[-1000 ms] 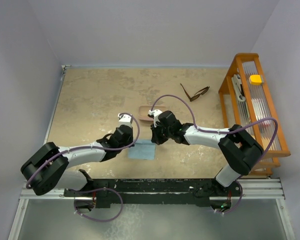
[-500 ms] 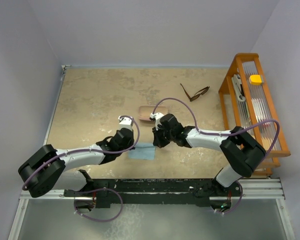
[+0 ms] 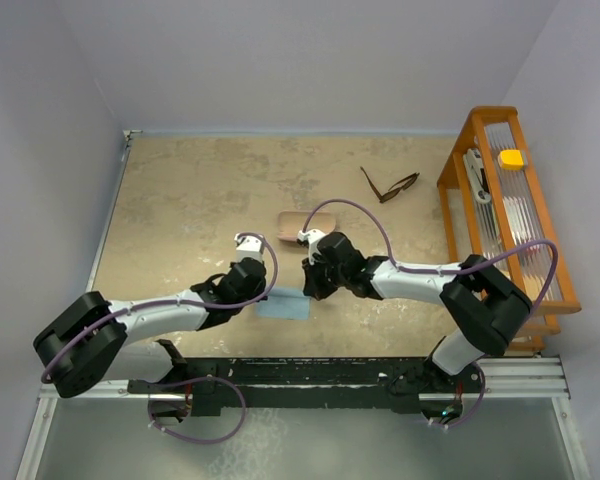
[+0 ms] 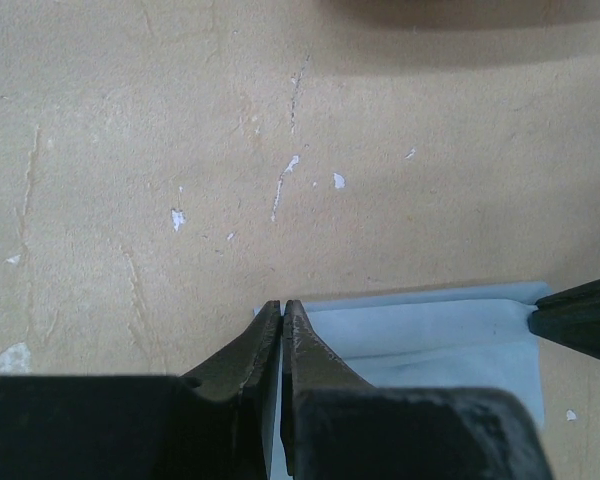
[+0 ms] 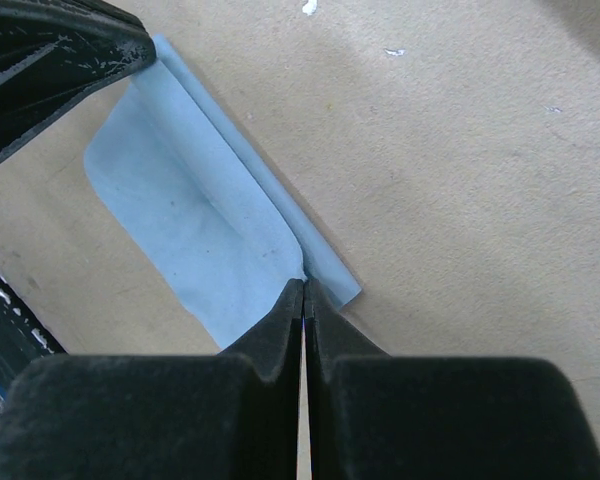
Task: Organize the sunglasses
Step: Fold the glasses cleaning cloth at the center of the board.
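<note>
The sunglasses (image 3: 388,186), thin dark frame and dark lenses, lie unfolded on the table at the back right, far from both arms. A light blue cloth (image 3: 284,304) lies near the front centre, its far edge doubled over. My left gripper (image 3: 263,291) is shut on the cloth's left far corner; its tips (image 4: 282,306) pinch the cloth (image 4: 430,335). My right gripper (image 3: 308,291) is shut on the right far corner, and the cloth (image 5: 190,220) puckers at its tips (image 5: 304,284). A pink oblong case (image 3: 292,221) lies just beyond the grippers.
An orange wooden rack (image 3: 462,146) with a yellow block (image 3: 511,158) and utensils stands along the right wall. Grey walls close the table at the left, back and right. The black rail (image 3: 300,375) with the arm bases runs along the near edge.
Both grippers have moved toward the near edge, staying shut on the cloth's far corners. The visible cloth has grown shorter front to back. Sunglasses and case have not moved.
</note>
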